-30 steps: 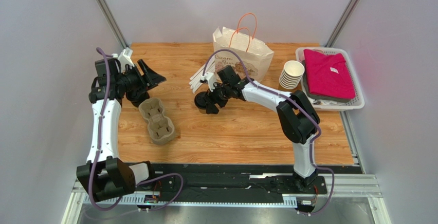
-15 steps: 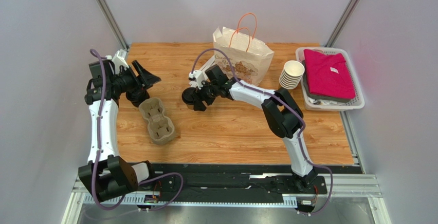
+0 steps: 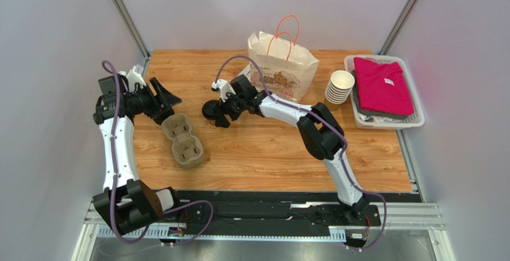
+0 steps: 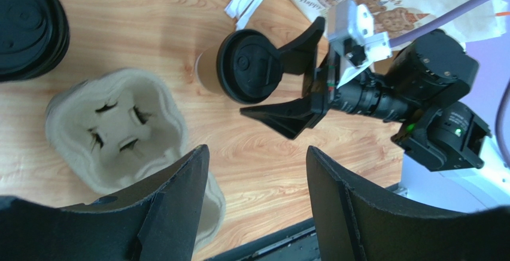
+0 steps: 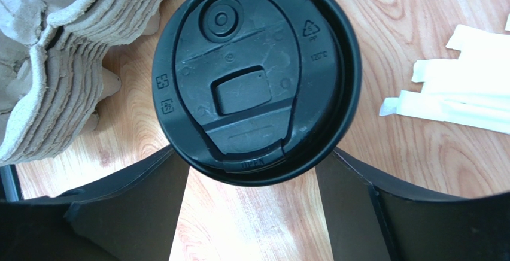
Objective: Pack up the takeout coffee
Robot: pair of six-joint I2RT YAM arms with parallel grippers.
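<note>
The takeout coffee [image 3: 209, 110], a tan paper cup under a round black lid [image 5: 257, 75], stands upright on the wood table just right of the grey-brown pulp cup tray [image 3: 182, 141]. My right gripper [image 3: 220, 115] reaches it from the right, one finger on each side. In the left wrist view its fingertips [image 4: 281, 112] sit about a lid's width apart, with a sliver of table showing beside the lower one, so it looks open around the cup [image 4: 248, 66]. My left gripper [image 3: 164, 96] hangs open and empty over the table beside the tray [image 4: 114, 129].
A stack of black lids [image 4: 24, 27] lies left of the tray. White paper sachets [image 5: 461, 93] lie behind the cup. The printed paper bag [image 3: 284, 63] stands at the back. Lidless cups [image 3: 340, 87] and a white basket [image 3: 417, 119] with pink cloth are at the right.
My right gripper has travelled left with the coffee cup between its fingers, ending close to the tray. The left arm has drawn back a little to the left.
</note>
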